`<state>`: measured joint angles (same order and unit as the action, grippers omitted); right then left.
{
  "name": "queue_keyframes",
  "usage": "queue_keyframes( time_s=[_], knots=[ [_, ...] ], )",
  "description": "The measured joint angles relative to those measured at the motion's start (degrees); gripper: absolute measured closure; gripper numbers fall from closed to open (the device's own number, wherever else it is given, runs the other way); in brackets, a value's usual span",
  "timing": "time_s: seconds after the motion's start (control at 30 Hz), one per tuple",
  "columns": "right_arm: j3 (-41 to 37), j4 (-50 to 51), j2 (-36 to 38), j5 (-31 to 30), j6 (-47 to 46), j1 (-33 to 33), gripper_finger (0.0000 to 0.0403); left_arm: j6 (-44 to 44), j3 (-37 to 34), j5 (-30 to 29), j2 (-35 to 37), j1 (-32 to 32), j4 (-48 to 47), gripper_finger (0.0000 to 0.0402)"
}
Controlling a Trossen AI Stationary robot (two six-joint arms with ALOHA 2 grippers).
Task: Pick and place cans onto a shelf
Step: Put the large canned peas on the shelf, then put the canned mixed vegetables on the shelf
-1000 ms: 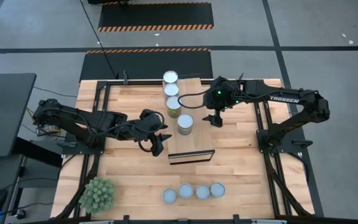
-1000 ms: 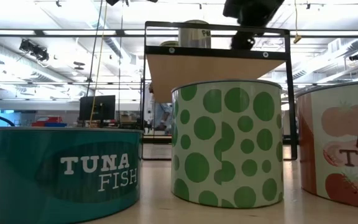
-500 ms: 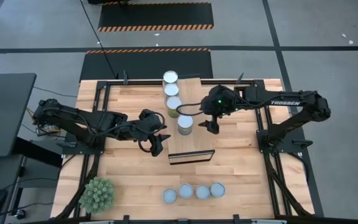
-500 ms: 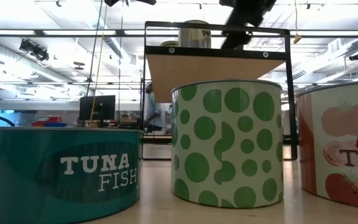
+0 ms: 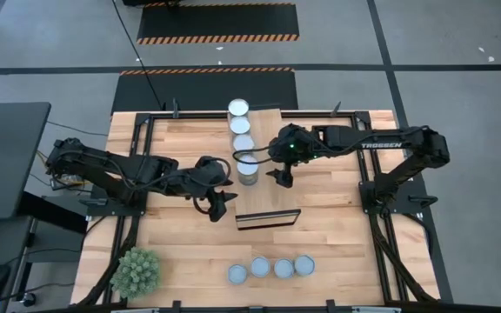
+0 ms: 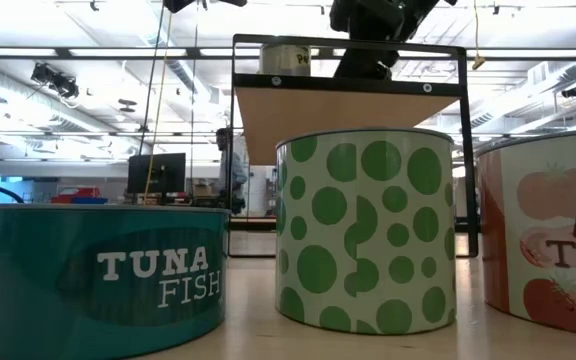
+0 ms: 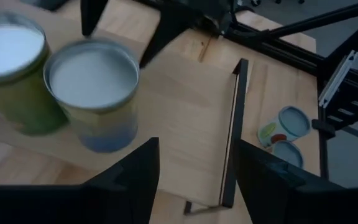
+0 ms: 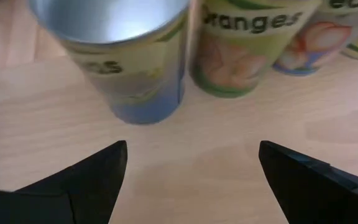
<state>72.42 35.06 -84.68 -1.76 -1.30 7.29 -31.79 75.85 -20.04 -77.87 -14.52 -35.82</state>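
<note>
High view: shelf (image 5: pixel 263 178) sits mid-counter (image 5: pixel 337 226) w/ four cans in a row on its top; the nearest can (image 5: pixel 248 168) is just beside the right jaws (image 5: pixel 278 176), which hang over the shelf top, spread open, holding nothing. Left jaws (image 5: pixel 219 203) hover off the shelf's other side, near its dark-edged end, also empty. Four more cans (image 5: pixel 270 269) line up on the counter well apart from both jaws. Green plant ball (image 5: pixel 136 271) at a counter corner.

Low view: tuna can (image 6: pixel 103 275), green-dotted can (image 6: pixel 366 228) and a tomato-label can (image 6: pixel 546 240) fill the foreground; shelf frame behind them, one can on top close to the dark right jaws (image 6: pixel 363 45).

Left wrist view: fingers (image 7: pixel 134 180) wide apart, nothing between; two cans on the shelf ahead of them, nearer one (image 7: pixel 95 93) closest.

Right wrist view: fingers (image 8: pixel 92 180) wide apart, bare shelf plank between them; blue-green can (image 8: pixel 126 56) just ahead, an oranges can (image 8: pixel 241 46) beside it.
</note>
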Motion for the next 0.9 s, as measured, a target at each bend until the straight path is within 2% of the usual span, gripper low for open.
queue_keyframes(
  time_s=[0.33, 0.57, 0.9],
  knots=[
    [0.0, -5.1, -0.1, -2.1, -6.6, 0.1, 0.0031, -1.1, 0.0, 0.4, 0.0, -0.1, -0.6, 0.0198],
    [0.0, -7.5, -0.6, -7.5, -8.2, 0.5, 0.0031, -1.1, 0.0, 0.3, 0.0, -0.1, -0.7, 0.0198],
    [0.7, 2.6, 3.5, -8.7, -5.1, 1.8, 0.0031, -3.5, 0.0, 1.2, 0.0, -0.2, -1.0, 0.0198]
  ],
)
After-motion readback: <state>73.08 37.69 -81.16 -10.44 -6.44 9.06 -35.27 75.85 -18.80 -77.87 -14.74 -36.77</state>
